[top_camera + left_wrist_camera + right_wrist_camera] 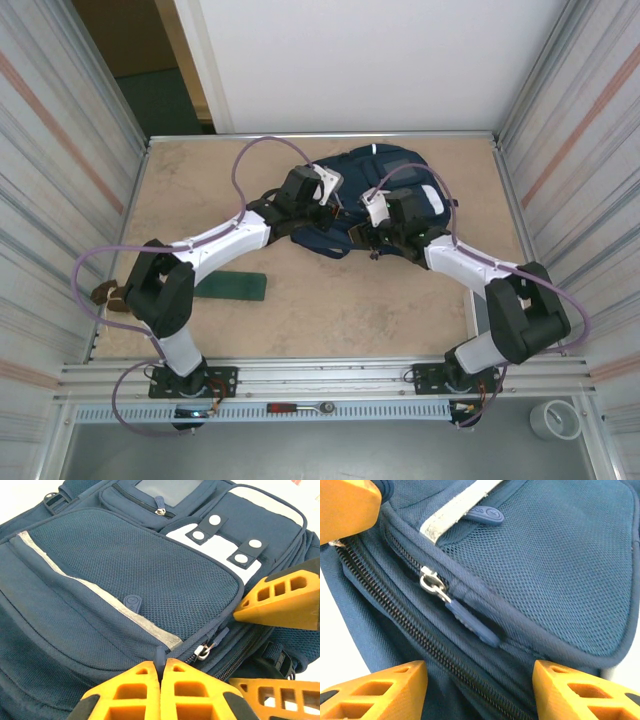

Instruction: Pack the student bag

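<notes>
student bag (125, 580) just beneath both arms' fingers (192, 692)

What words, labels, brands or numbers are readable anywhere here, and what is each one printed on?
None can be read.
The round rubber badge on the navy-blue fabric backpack: an embossed mark, too small to read.
The blue rubber zip tab: raised marks, too blurred to read.
The clear window pocket: nothing legible inside.
</notes>
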You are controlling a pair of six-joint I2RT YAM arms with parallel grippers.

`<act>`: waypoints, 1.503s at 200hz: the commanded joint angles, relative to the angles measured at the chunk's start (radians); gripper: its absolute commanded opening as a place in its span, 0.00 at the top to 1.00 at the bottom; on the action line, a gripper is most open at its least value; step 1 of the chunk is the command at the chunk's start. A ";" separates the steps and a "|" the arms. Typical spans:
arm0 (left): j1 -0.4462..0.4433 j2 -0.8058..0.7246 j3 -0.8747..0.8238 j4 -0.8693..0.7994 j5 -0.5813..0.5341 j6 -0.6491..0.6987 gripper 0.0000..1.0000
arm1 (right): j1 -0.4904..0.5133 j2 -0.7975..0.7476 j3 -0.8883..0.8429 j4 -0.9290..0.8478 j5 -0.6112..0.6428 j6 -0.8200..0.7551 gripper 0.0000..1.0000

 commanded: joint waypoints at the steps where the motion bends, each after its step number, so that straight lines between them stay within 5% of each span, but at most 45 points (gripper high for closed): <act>1: 0.006 -0.018 0.046 0.026 0.035 -0.018 1.00 | 0.021 0.030 0.034 0.022 0.007 -0.044 0.51; 32: 0.013 -0.020 0.044 0.021 0.017 -0.023 1.00 | 0.018 0.036 0.023 0.014 0.069 -0.034 0.84; 59: 0.026 -0.023 0.037 0.016 -0.022 -0.024 1.00 | 0.013 0.016 -0.009 0.004 0.115 -0.002 1.00; 166: 0.181 0.014 0.063 -0.026 -0.170 0.041 1.00 | -0.049 -0.119 -0.119 0.003 0.046 0.071 1.00; 228: 0.149 -0.078 -0.014 -0.037 -0.155 0.012 1.00 | -0.060 -0.032 -0.020 -0.035 -0.037 0.066 0.97; 300: 0.039 -0.129 -0.048 -0.020 -0.124 -0.063 1.00 | -0.155 0.030 0.099 -0.240 0.117 0.190 0.75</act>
